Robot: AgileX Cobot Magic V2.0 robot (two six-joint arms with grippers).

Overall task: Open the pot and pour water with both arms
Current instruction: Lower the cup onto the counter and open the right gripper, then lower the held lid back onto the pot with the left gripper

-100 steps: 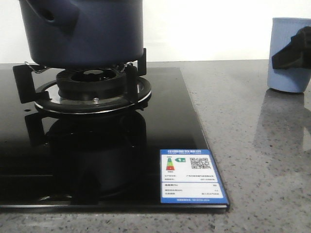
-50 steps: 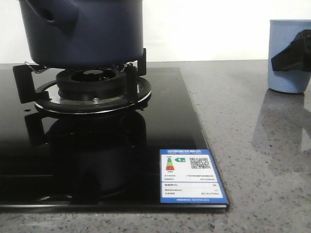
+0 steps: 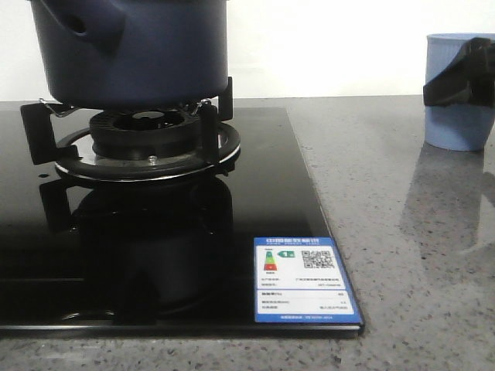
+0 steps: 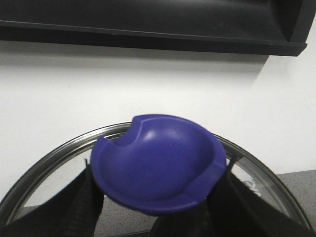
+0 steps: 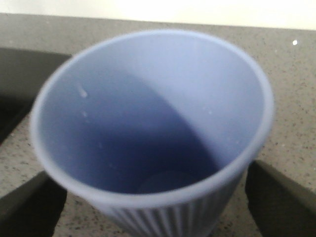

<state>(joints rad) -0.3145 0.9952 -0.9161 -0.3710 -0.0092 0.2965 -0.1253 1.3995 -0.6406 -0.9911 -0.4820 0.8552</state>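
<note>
Dark navy, the pot (image 3: 131, 50) sits on the burner (image 3: 147, 139) at about ten o'clock in the front view, on the black glass hob (image 3: 155, 255). Its top is cut off there, but the left wrist view shows the glass lid (image 4: 44, 168), its purple knob (image 4: 158, 163) clenched in the left gripper (image 4: 155, 207), against bare wall, so the opening step looks done. The pale blue cup (image 3: 456, 89) stands at two o'clock on the grey stone counter (image 3: 402, 232). The right gripper (image 5: 153, 197) straddles it, one finger (image 5: 276, 192) each side; whether it still pinches the wall I cannot tell. The cup looks empty. Pouring, by my reading, is already done. Open counter lies between hob edge and cup; the pan-support prongs and the hob's raised right edge are what could snag.
</note>
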